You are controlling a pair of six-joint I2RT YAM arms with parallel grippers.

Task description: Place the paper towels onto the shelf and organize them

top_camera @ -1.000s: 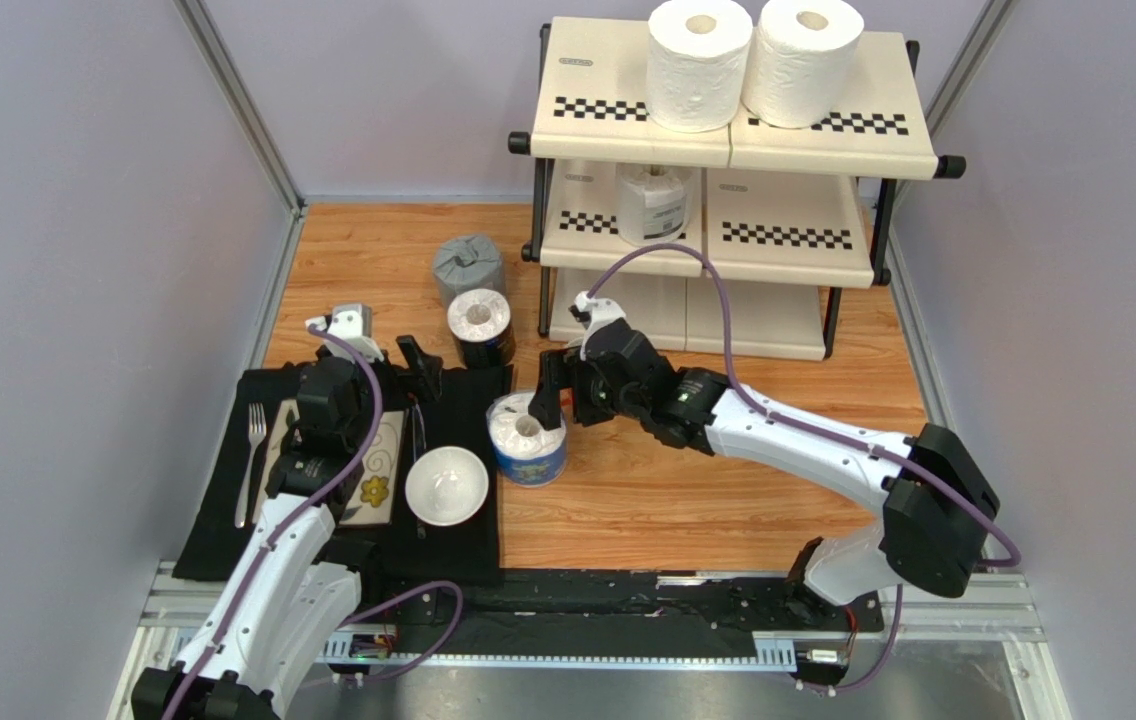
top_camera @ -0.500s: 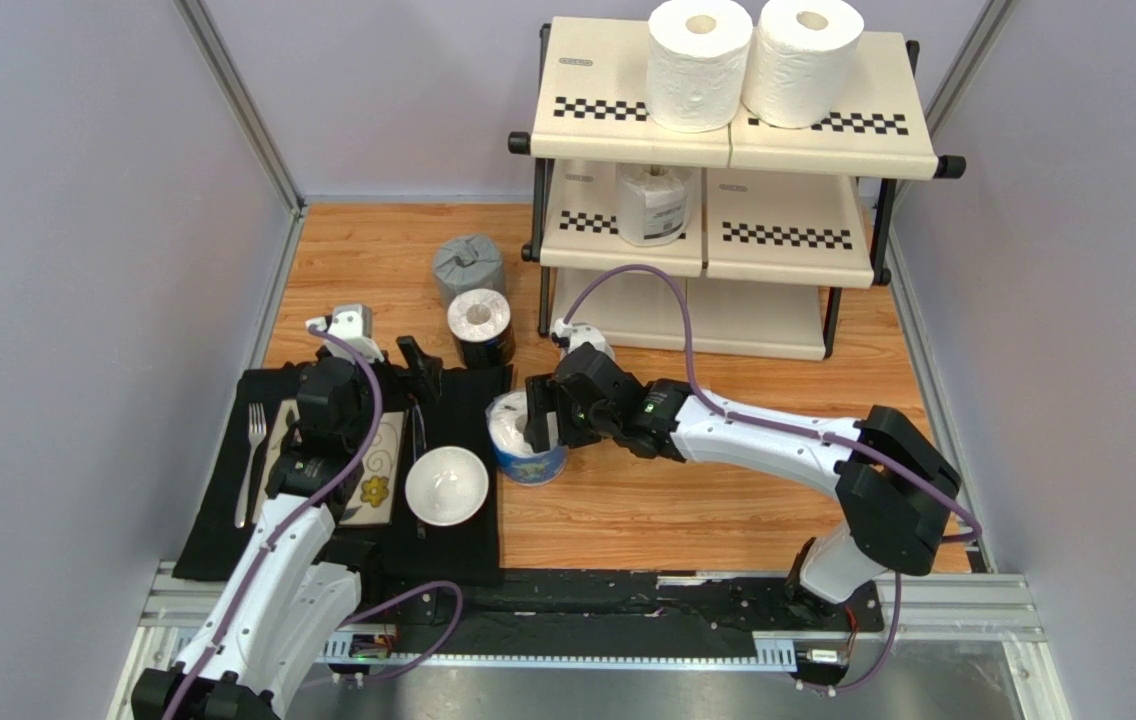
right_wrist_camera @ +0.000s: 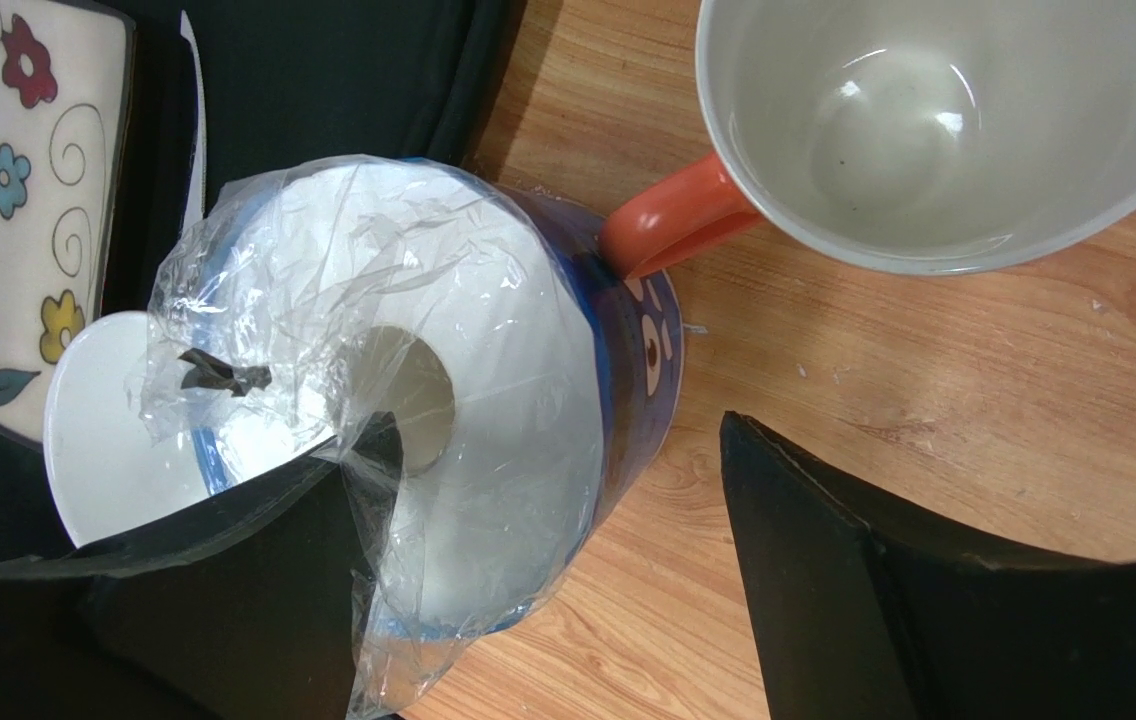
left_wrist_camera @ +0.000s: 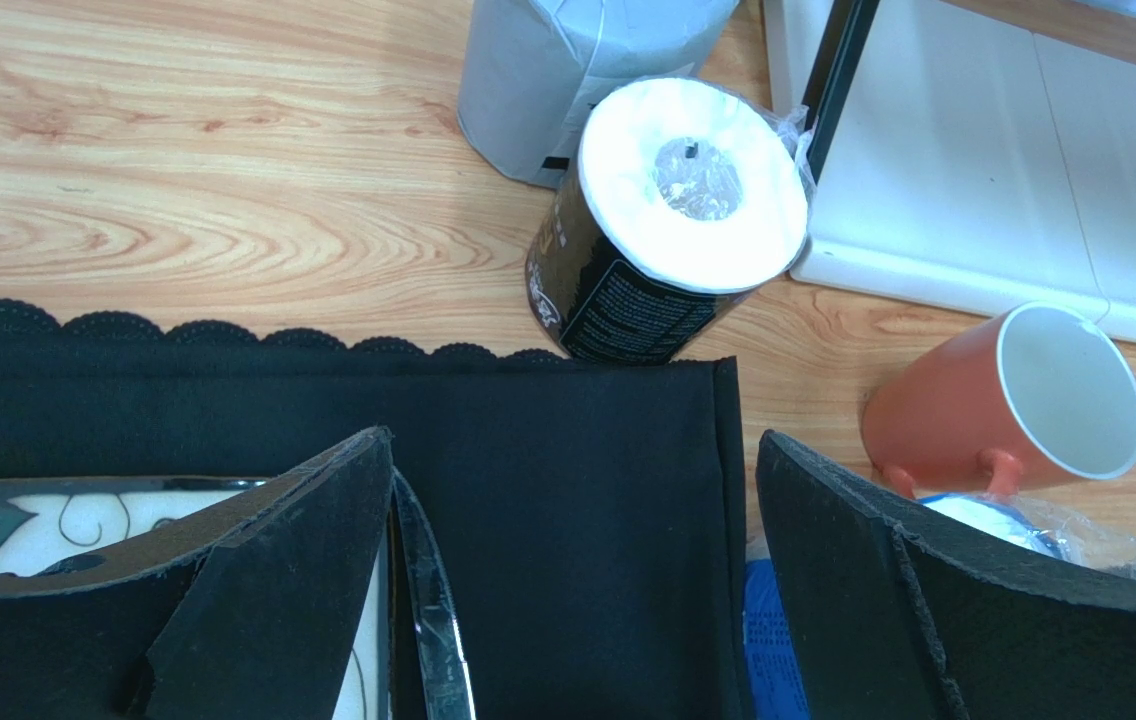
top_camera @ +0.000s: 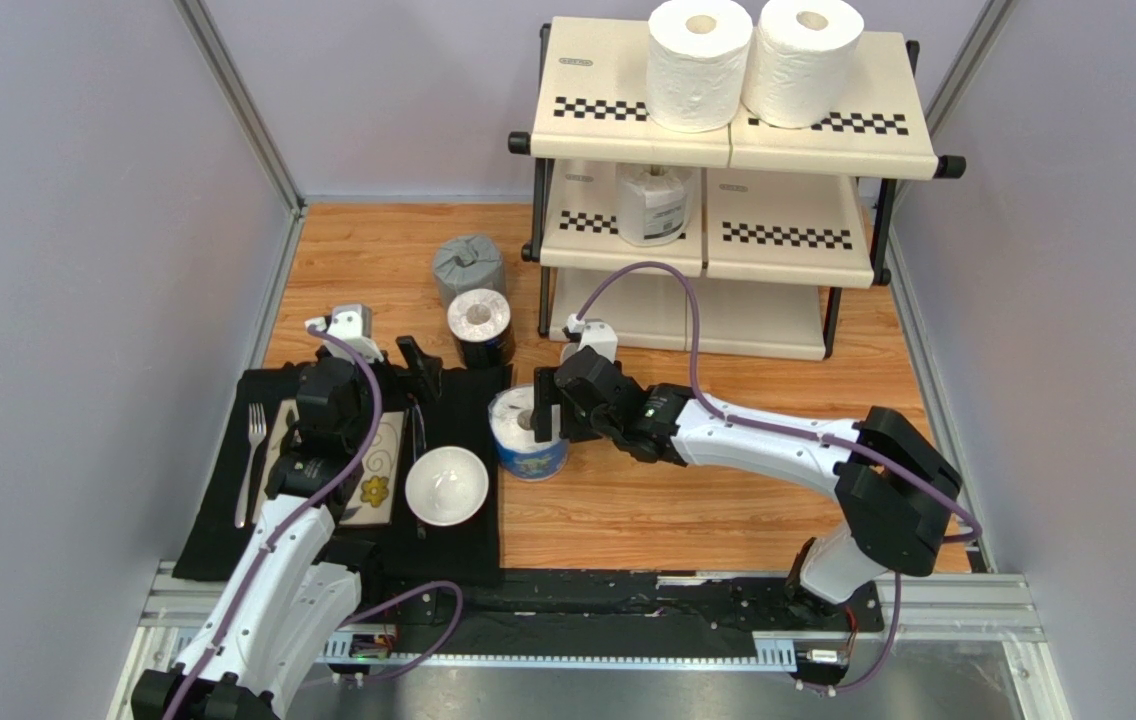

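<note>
A blue-wrapped paper towel roll stands upright at the edge of the black mat. My right gripper is open and straddles its wall. One finger reaches the hollow core under the loose plastic; the other stands clear of the roll over bare wood. A black-wrapped roll and a grey one stand near the shelf. Two white rolls sit on its top tier, a clear-wrapped one on the middle. My left gripper hangs open, empty.
An orange mug stands right beside the blue roll. A white bowl, a flowered plate, a knife and a fork lie on the black mat. Grey walls close both sides.
My right gripper has moved down onto the blue roll, its jaws narrowing a little, one finger now at the core. The left arm has not moved.
</note>
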